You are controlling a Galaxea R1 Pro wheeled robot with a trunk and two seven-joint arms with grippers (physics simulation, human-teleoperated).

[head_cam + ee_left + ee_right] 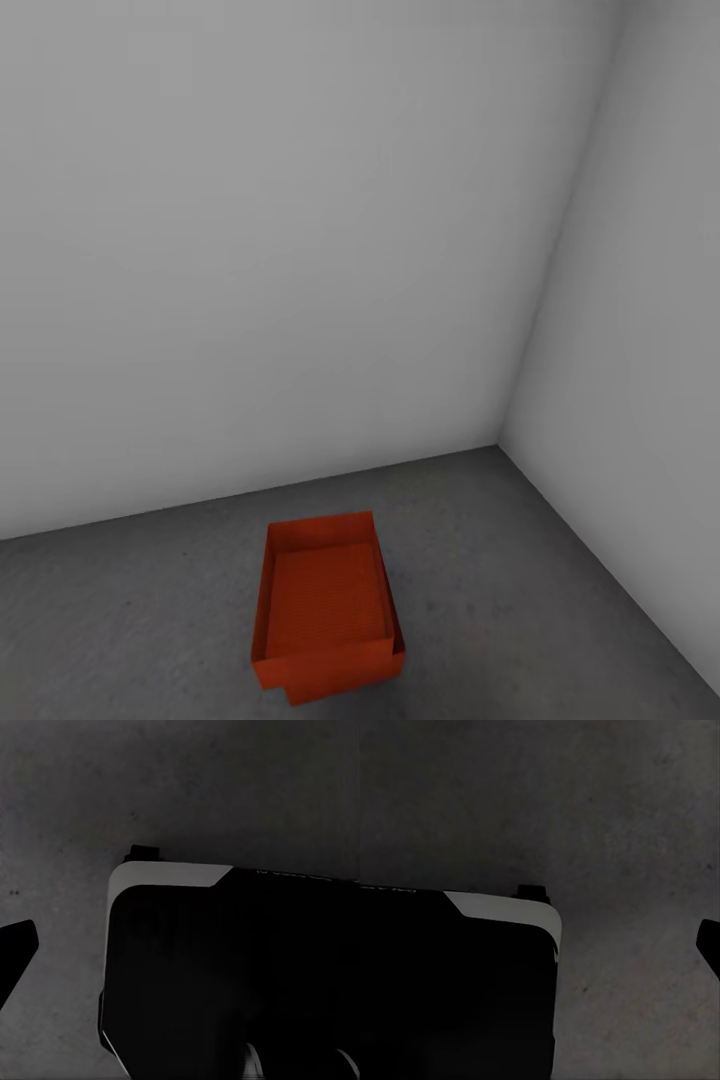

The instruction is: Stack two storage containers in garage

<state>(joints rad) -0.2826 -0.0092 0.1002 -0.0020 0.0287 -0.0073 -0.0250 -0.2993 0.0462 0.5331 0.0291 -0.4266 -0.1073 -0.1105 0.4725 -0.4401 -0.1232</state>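
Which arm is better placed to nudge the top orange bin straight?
Left, marginally: the stacked orange-red ribbed bins sit slightly left of centre on the grey concrete floor. Both wrist cameras face floor, so neither is close.

No readable text, label, brand, number or sign appears on anything.

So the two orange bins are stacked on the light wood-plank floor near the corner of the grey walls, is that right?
Not quite. The head view shows the two orange bins stacked, one nested in the other, near the corner of the pale grey walls, but they sit on a dark grey concrete floor, not light wood planks.
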